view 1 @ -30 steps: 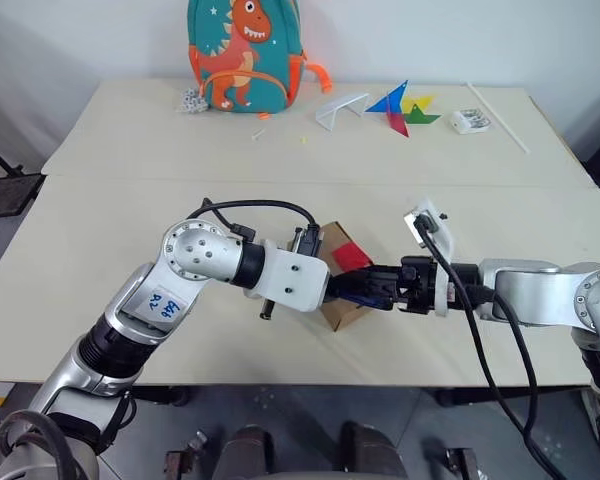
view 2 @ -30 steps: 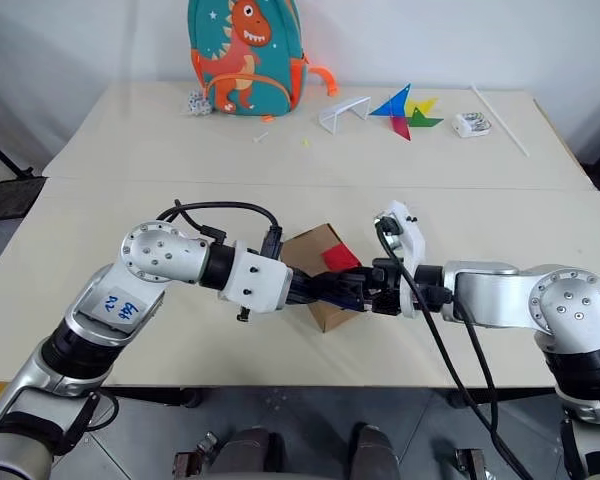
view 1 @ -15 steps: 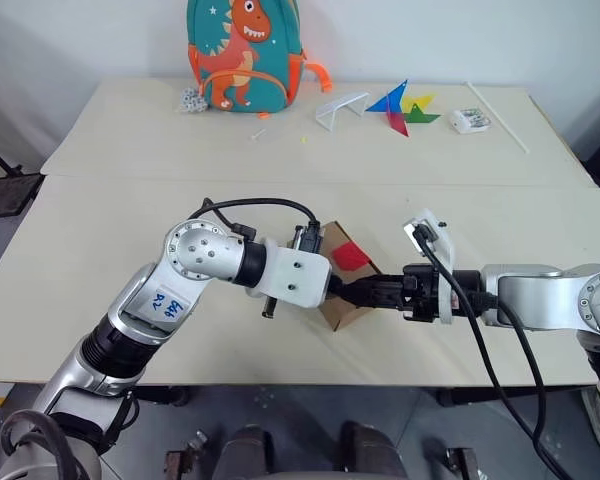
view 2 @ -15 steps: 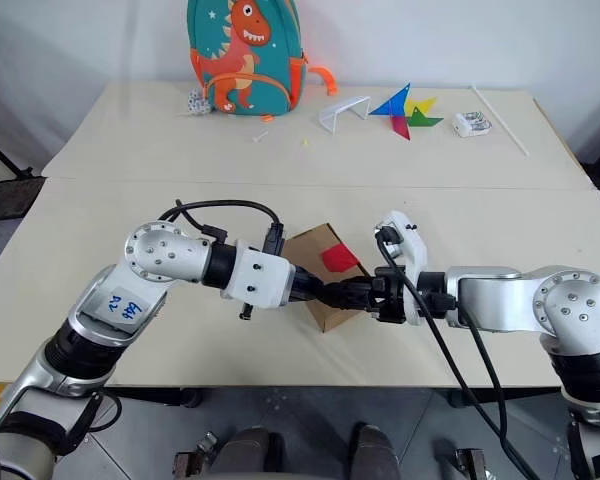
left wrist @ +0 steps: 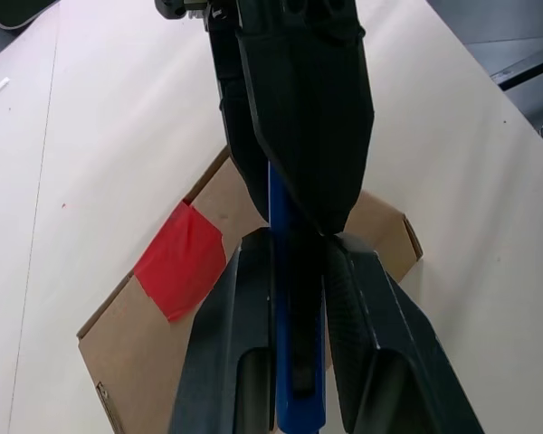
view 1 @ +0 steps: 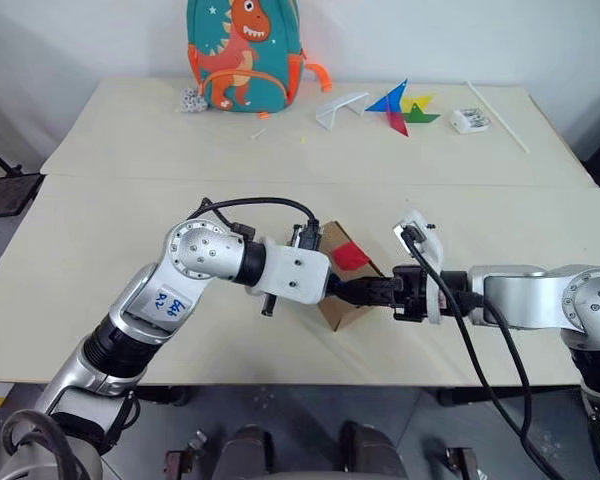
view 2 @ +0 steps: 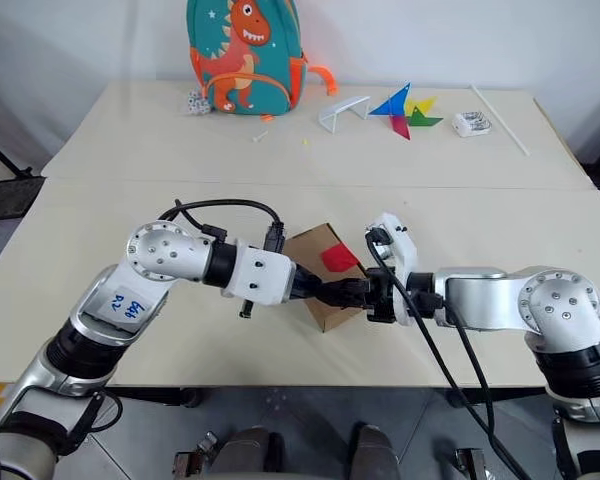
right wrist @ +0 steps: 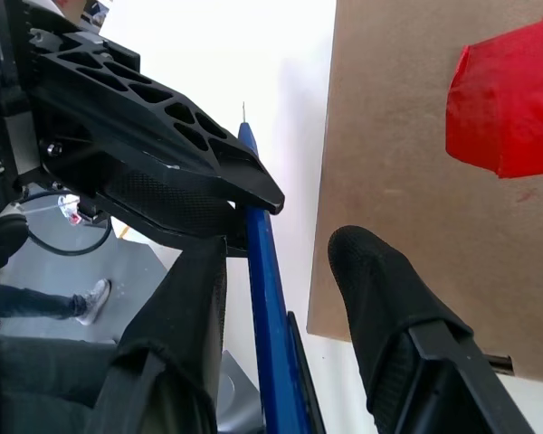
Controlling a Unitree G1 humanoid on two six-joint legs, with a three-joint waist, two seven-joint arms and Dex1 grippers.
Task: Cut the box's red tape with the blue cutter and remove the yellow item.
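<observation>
L gripper [left wrist: 294, 271] is clamped on the blue cutter [left wrist: 295, 344] – both black fingers [left wrist: 237, 334] press its slim body from either side, and the cutter runs out past the fingertips toward the R gripper [right wrist: 281, 262]. R jaws are part open w/ the cutter lying between them: one finger [right wrist: 176, 316] is right against the blue shaft, the other [right wrist: 389, 298] stands apart from it, over the cardboard. So no firm hold by the R side that can be seen.

Both grippers meet tip to tip just above the box [view 1: 342, 262], at its near-left side in the head views. Box sits on the near table [view 1: 100, 250], roughly centre, turned cornerwise. The red tape [view 1: 351, 256] is stuck on its top flap, beside the cutter but not touched by it – tape looks whole, one edge lifted a bit. Flaps closed; can't tell what's inside.

Further out, on the far table [view 1: 130, 130]: a teal dinosaur backpack [view 1: 245, 50] at the back edge, a pinwheel [view 1: 405, 105] w/ blue, red, yellow and green blades, a folded white card [view 1: 340, 108] next to it, and a small white object [view 1: 470, 121] near a thin white rod [view 1: 500, 118].
</observation>
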